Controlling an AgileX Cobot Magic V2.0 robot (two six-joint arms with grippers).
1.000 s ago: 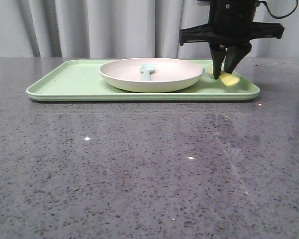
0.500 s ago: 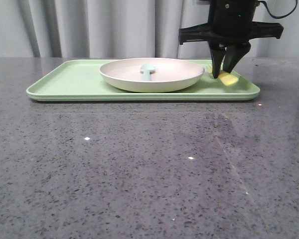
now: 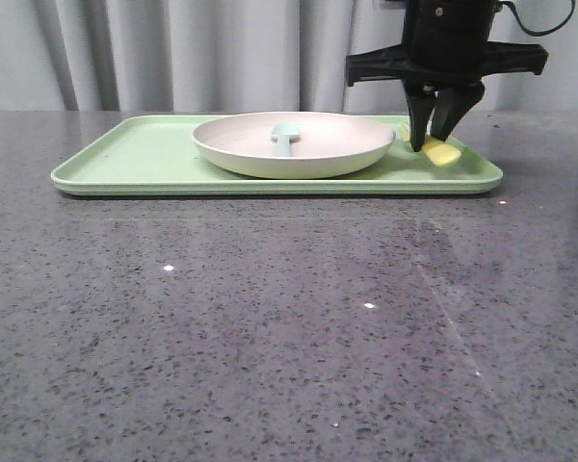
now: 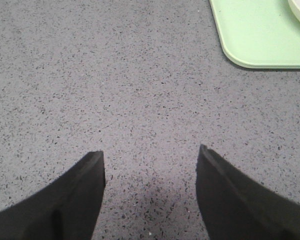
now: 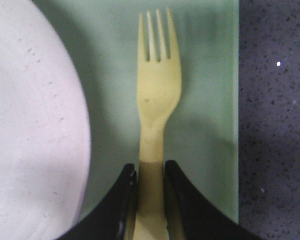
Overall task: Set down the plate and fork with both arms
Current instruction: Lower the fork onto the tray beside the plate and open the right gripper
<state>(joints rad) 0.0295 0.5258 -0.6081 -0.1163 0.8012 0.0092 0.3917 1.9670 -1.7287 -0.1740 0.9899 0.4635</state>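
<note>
The right gripper (image 5: 150, 175) seems clamped on the fork (image 5: 155, 95) handle; the plate (image 3: 294, 144) remains untouched, the left gripper (image 4: 150, 165) spread and empty.

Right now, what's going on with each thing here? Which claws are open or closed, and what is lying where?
Right gripper: shut on the fork's handle.
Fork: flat on the tray beside the plate, gripped.
Left gripper: open, empty, over bare table.
Plate: upright on the tray, ungripped.
Spoon: lying in the plate.
Tray: flat on the table.
</note>
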